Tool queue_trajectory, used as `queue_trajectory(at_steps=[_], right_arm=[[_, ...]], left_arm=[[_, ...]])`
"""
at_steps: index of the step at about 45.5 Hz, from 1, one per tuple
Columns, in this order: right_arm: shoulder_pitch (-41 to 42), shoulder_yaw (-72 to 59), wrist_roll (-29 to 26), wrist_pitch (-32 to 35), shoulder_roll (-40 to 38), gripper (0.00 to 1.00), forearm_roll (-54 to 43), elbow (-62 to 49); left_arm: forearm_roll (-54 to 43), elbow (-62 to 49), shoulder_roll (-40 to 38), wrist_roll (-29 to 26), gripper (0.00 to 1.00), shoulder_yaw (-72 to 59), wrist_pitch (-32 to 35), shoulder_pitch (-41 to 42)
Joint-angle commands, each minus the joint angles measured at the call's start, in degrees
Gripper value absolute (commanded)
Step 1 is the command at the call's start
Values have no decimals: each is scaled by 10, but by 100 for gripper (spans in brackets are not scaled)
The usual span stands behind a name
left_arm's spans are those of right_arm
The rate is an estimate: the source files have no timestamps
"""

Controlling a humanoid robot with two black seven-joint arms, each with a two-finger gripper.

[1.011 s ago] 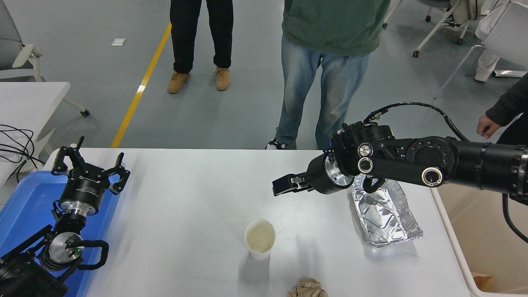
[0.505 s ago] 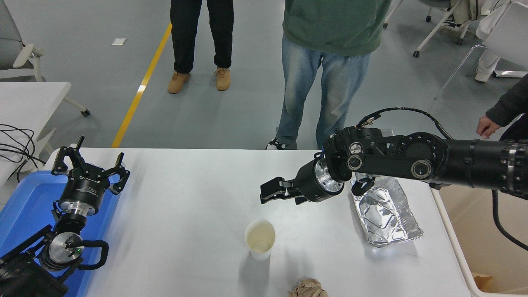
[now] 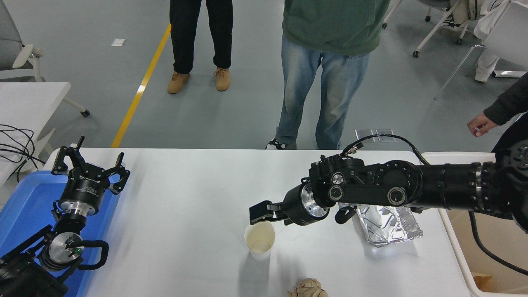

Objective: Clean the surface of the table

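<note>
The white table surface [image 3: 185, 198] spans the view. On it stand an empty white paper cup [image 3: 260, 240], a crumpled silver foil container [image 3: 390, 226] at the right, and a crumpled brown paper ball [image 3: 308, 288] at the front edge. My right gripper [image 3: 260, 214] hangs low just over the cup's far rim, jaws a little apart, holding nothing. Its arm crosses over the foil and hides the foil's far part. My left gripper [image 3: 88, 167] is parked open at the lower left.
A blue tray [image 3: 24, 206] lies under the left arm at the table's left edge. A white bin [image 3: 453, 231] stands off the right edge. Two people stand at the far side, and a hand [image 3: 478, 123] shows at the right.
My right gripper has moved left, toward me and down, from beside the foil to just over the cup's far rim. The left arm has not moved.
</note>
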Motion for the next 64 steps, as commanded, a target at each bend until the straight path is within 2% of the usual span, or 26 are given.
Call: queue_trajectory(at_steps=[1,15,36,49,53,62,64], right_arm=[[-22,-12,2,-20,10,98,-35,-14],[-53,-13,2,-50,22,99,-63,-24],[-84,-14,3,-53,24,98,-114,-24],[-86,-13,3,-55,26,90,-137,-32],[-86,-13,5,-55,30,83,-138,-35],[-83,-15,7,-49,31,32,-143,-36],[-81,-19,9,-48,31,24,-143,-35]], left_arm=[[0,0,0,0,99,0,0,0],[-1,0,0,0,99,0,0,0],[0,0,0,0,99,0,0,0],[-1,0,0,0,99,0,0,0],[0,0,0,0,99,0,0,0],[0,0,0,0,99,0,0,0],[-1,0,0,0,99,0,0,0]])
